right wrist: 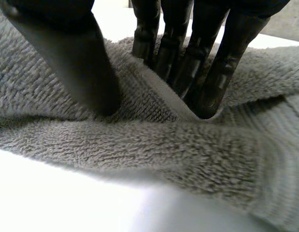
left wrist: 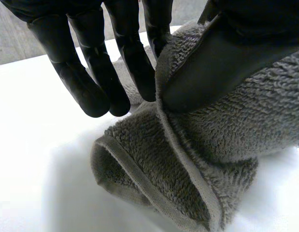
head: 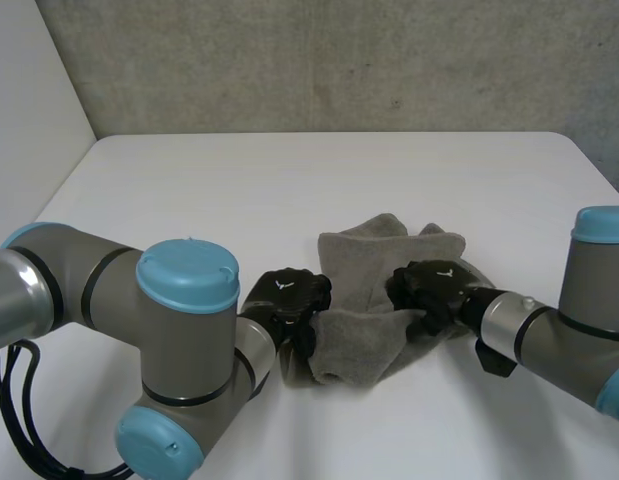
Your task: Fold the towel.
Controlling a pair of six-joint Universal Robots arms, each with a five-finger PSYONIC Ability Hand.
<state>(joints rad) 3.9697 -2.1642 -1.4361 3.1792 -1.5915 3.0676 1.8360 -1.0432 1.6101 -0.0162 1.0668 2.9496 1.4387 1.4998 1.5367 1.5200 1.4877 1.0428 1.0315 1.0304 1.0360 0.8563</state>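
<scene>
– Where is the towel at this moment?

– The grey terry towel lies bunched on the smooth white desk, in the near part, between the two arms. Its surface is soft and loopy, with a flat woven hem along the edge. It sits in thick folds, and beside the left arm's hand the cloth rolls into a rounded loop.

– And the hands, do they hold it?

– The left robot hand is at the towel's left edge. Its thumb presses one side of the hem, and the nearest of its straight fingers touches the other side, so the edge is pinched. The right robot hand is on the towel's right part. Its thumb sinks into the pile, its fingers stand behind a raised ridge of hem, and the ridge is not yet squeezed between them.
</scene>
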